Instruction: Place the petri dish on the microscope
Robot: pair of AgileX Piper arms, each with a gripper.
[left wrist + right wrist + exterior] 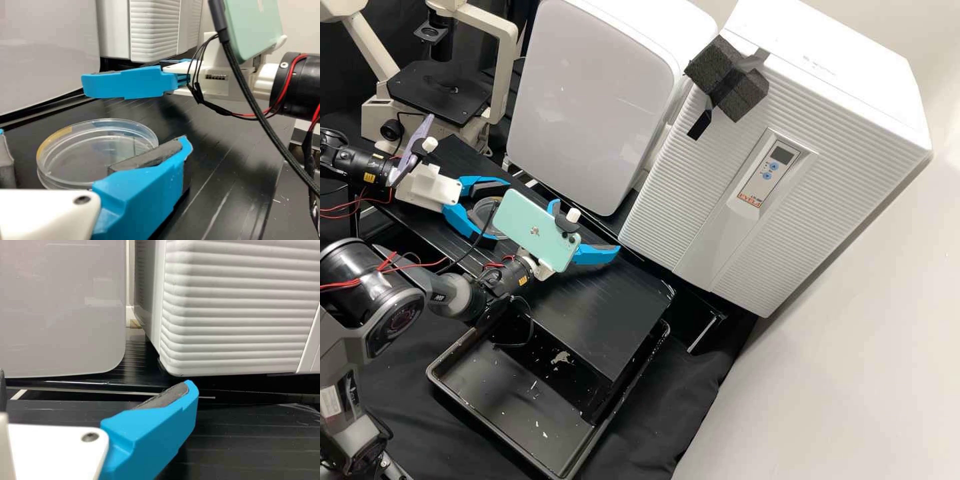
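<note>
The blue-fingered left gripper is gaping around the round, clear plastic dish. Contact is looking uncertain.

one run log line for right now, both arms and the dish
petri dish: on bench, not on microscope | left end effector: open around petri dish | right end effector: open, empty
</note>
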